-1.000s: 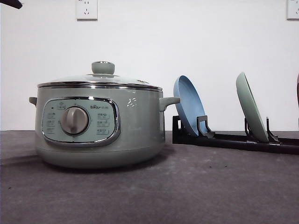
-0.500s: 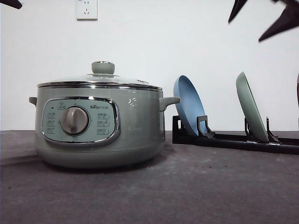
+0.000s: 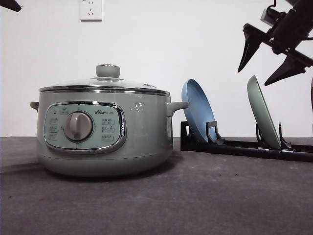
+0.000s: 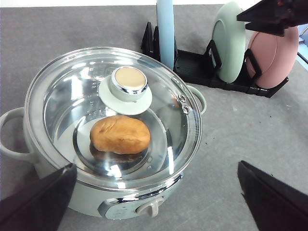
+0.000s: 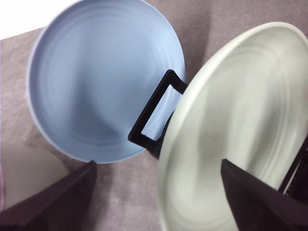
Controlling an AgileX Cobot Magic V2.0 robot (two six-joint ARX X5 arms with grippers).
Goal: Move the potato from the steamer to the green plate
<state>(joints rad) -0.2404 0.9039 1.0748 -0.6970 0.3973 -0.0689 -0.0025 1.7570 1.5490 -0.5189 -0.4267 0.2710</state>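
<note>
We see the right gripper (image 3: pixel 269 65) in the front view with its two dark fingers (image 3: pixel 248 49) spread wide apart, holding nothing and touching nothing. It hangs in the air just above the top edge of the green plate (image 3: pixel 261 111). In the right wrist view the finger tips (image 5: pixel 62 197) frame that plate's pale face, with the blue plate (image 5: pixel 103 79) beside it.

The left gripper (image 4: pixel 154 202) also has its fingers (image 4: pixel 41 199) wide apart and empty, poised over the steamer (image 3: pixel 105 132) without touching it.

Both plates stand on edge, tilted, in separate slots of a black rack (image 3: pixel 234 144) on the grey desk (image 3: pixel 195 200), to the right of the steamer. The left wrist view shows a pink plate (image 4: pixel 276 57) in the slot beyond the green one.

The potato (image 4: pixel 120 134) lies inside the steamer, seen through the glass lid (image 4: pixel 72 96), which sits closed on the pot with its green knob (image 4: pixel 127 84) on top. A silver dial (image 3: pixel 78 126) sits in the control panel on the steamer's front.
</note>
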